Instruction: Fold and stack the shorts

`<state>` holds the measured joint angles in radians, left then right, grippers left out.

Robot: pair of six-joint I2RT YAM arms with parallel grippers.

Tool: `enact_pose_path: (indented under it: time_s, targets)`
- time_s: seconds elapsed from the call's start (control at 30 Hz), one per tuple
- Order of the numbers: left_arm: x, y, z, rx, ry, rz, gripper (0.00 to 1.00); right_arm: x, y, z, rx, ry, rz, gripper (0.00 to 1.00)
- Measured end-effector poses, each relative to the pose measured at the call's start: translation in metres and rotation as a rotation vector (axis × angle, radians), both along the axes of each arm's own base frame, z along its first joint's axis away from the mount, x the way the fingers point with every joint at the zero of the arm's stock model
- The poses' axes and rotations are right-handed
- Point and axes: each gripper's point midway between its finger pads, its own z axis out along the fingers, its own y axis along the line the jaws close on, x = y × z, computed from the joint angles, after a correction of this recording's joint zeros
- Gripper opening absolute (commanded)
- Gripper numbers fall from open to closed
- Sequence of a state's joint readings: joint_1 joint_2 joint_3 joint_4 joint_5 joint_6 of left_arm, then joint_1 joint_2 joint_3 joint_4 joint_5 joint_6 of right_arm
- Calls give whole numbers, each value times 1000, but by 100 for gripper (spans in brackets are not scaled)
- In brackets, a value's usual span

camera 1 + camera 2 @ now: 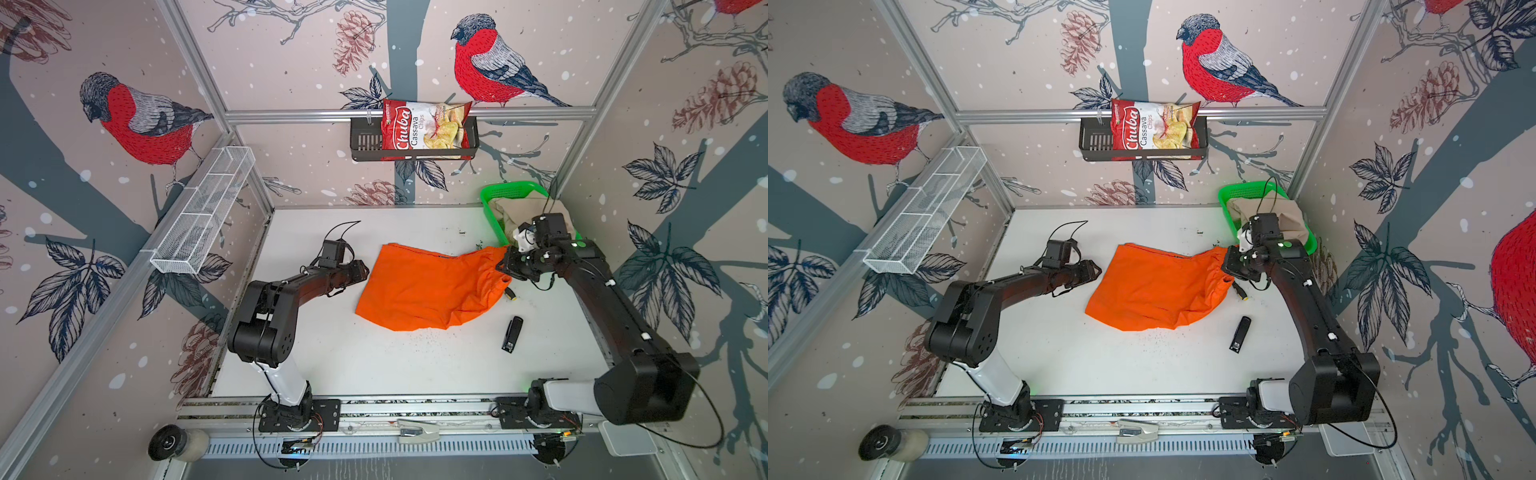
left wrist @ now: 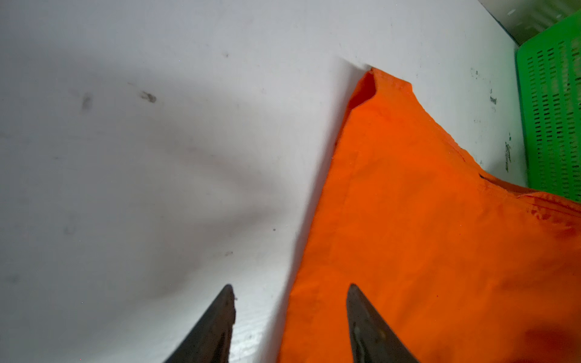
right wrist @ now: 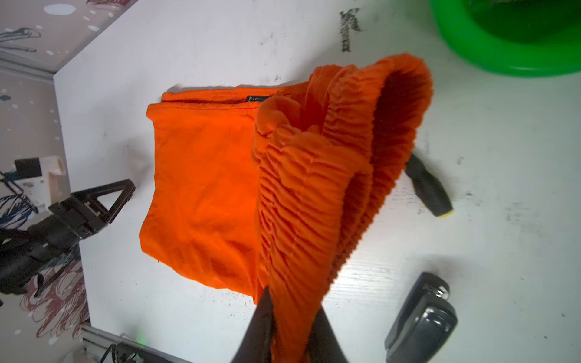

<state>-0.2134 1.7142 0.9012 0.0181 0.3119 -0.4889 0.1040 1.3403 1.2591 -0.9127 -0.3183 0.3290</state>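
Both top views show that little of the task is done. The bright orange cloth shorts [image 1: 428,286] are spread, rumpled and unfolded, at the middle of the white worktop [image 1: 374,365], and the plain beige cloth shorts [image 1: 519,210] are heaped in the green plastic mesh basket [image 1: 503,189] at the two o'clock corner. No fold is judged complete and no stack is begun; both pairs are left to be folded, and the beige pair must first be taken out. The gathered elastic waistband, at the three o'clock end of the orange pair, is raised off the worktop and is clamped between the fingers of the right claw [image 3: 294,305], as is seen in the right wrist view. That arm is stretched from its five o'clock base toward the basket. The left claw [image 2: 290,287] is held low at the nine o'clock hem, its fingers apart and nothing gripped: one finger is placed over the cloth, the other over bare worktop. Its arm is bent at the elbow and is reached in from seven o'clock.
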Motion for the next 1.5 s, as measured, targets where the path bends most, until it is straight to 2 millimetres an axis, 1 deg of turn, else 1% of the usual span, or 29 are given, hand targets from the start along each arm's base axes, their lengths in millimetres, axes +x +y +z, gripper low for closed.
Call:
enact_pose_path:
  time_s: [0.1,0.2,0.43,0.53,0.63,0.73,0.8,0.93,0.97,1.0,1.13,1.3,1.4,1.5]
  targets:
    - [-8,-1,-2,-11,8,-9,56,0,-5,-3,-26,11,1,17]
    - [-17,-4,-7,-31,23,-26,56,5,-3,-4,-43,18,10,17]
    - [-36,-11,-19,-95,61,-46,54,17,19,2,-103,4,60,17]
    - [-38,-19,-19,-127,54,-62,54,22,31,8,-115,-11,69,17]
    - [-39,-31,-18,-159,44,-91,55,27,43,14,-131,-32,75,17]
    - [-39,-41,-18,-186,39,-112,54,31,58,24,-137,-59,84,17]
    - [-38,-47,-18,-196,31,-123,51,32,66,31,-143,-80,93,17]
    - [-37,-56,-21,-203,24,-146,42,31,91,41,-143,-108,108,17]
    - [-38,-59,-22,-207,26,-154,37,31,98,42,-146,-116,115,17]
    - [-38,-60,-23,-208,27,-156,36,31,104,43,-147,-119,114,17]
    - [-36,-63,-26,-213,24,-166,32,30,132,44,-171,-134,129,17]
    - [-34,-65,-27,-216,16,-171,31,25,169,44,-182,-154,157,17]
    - [-34,-66,-27,-216,14,-172,31,25,191,38,-200,-158,169,17]
    - [-34,-66,-27,-216,13,-173,31,28,209,26,-226,-151,178,17]
